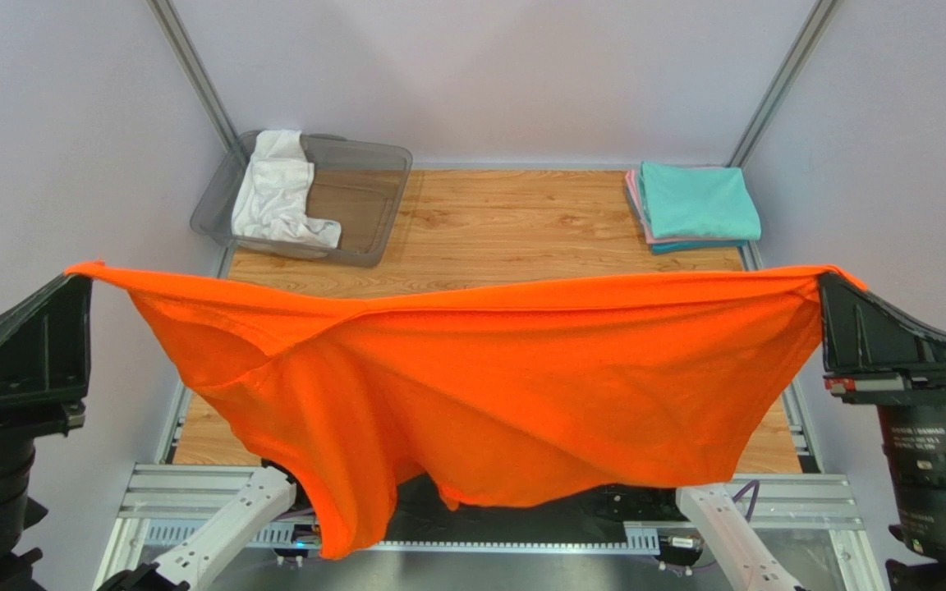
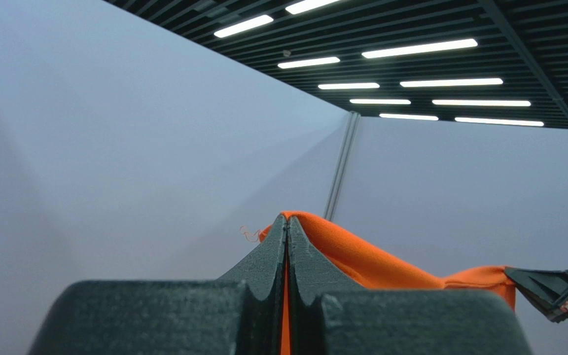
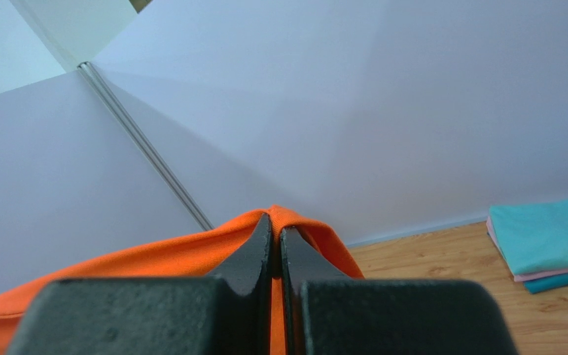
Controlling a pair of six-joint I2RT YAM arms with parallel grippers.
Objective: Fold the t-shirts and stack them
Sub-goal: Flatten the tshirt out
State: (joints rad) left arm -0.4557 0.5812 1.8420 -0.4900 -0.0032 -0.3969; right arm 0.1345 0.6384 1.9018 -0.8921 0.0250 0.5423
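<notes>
A bright orange t-shirt [image 1: 503, 382] hangs stretched in the air between my two grippers, high above the wooden table [image 1: 503, 228]. My left gripper [image 1: 81, 273] is shut on its left corner, and orange cloth [image 2: 354, 255] shows between the pressed jaws. My right gripper [image 1: 826, 281] is shut on the right corner, where the fabric [image 3: 191, 255] drapes over the fingertips. The shirt sags toward the near edge, one part dangling lowest at the front left. A white t-shirt [image 1: 274, 191] lies crumpled in the bin. Folded teal and pink t-shirts [image 1: 694, 206] are stacked at the back right, also seen as a stack [image 3: 550, 240] in the right wrist view.
A clear grey plastic bin [image 1: 355, 197] stands tilted at the back left corner of the table. Pale walls close in the back and both sides. The hanging shirt hides most of the table's near half and the arm bases.
</notes>
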